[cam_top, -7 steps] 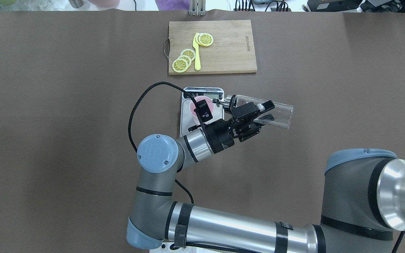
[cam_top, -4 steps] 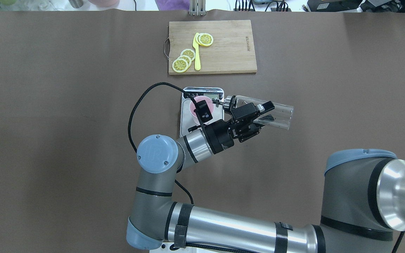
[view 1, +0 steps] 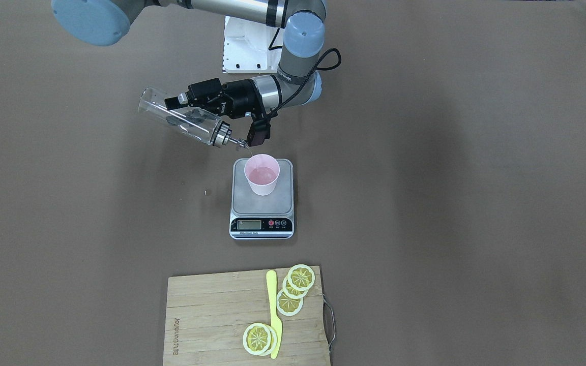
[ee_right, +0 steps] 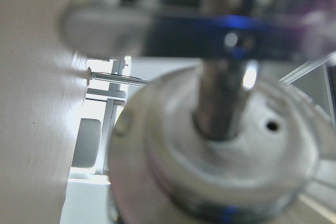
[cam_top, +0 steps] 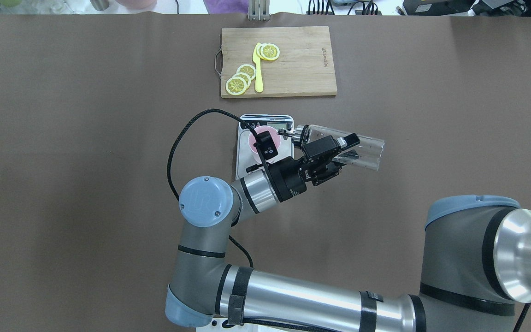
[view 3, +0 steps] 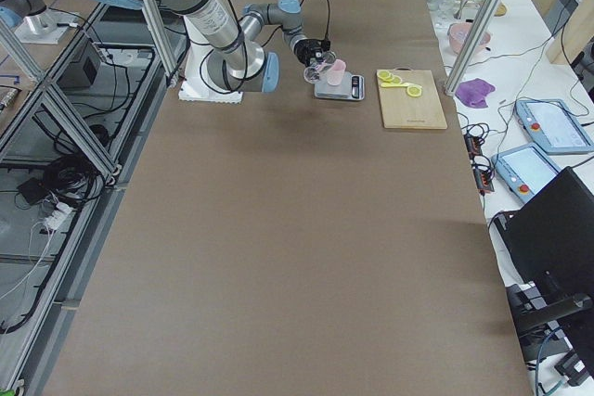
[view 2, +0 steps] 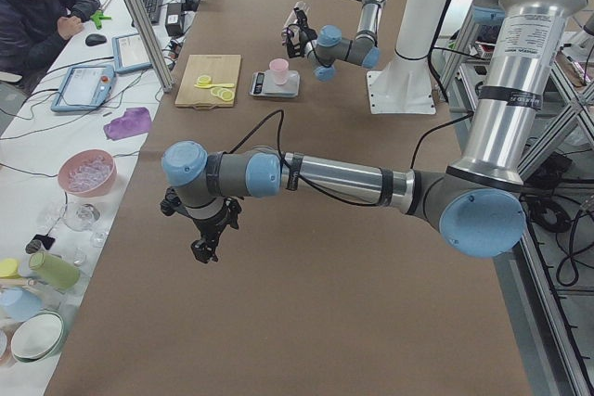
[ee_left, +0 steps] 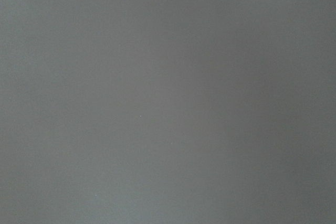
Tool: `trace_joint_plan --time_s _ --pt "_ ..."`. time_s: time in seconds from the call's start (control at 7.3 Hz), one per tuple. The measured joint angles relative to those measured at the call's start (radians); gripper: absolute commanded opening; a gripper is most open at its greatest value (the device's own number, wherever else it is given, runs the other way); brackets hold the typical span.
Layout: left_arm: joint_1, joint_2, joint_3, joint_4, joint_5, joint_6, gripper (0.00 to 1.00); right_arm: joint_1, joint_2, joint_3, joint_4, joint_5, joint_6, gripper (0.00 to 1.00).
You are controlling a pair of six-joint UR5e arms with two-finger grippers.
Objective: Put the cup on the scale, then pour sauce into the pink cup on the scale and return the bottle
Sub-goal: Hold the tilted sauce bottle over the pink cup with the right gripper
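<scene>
Clamping the clear cylindrical bottle, the right pincer tilts its metal spout toward the cup.

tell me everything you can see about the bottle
The bottle is a clear cylinder with a silver metal pourer spout at one end. It is held in the air, tipped close to horizontal with the spout end lower, its tip just above the rim of the pink cup on the scale. The right end effector is shut on its mid-body; nothing else touches it. Its contents are too clear to judge.
</scene>
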Motion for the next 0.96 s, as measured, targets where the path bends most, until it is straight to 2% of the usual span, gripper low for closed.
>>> trace_joint_plan --time_s 0.96 --pt "0.0 0.0 -0.001 0.0 0.0 0.0 0.98 0.0 0.019 0.003 0.076 -0.007 0.043 0.0"
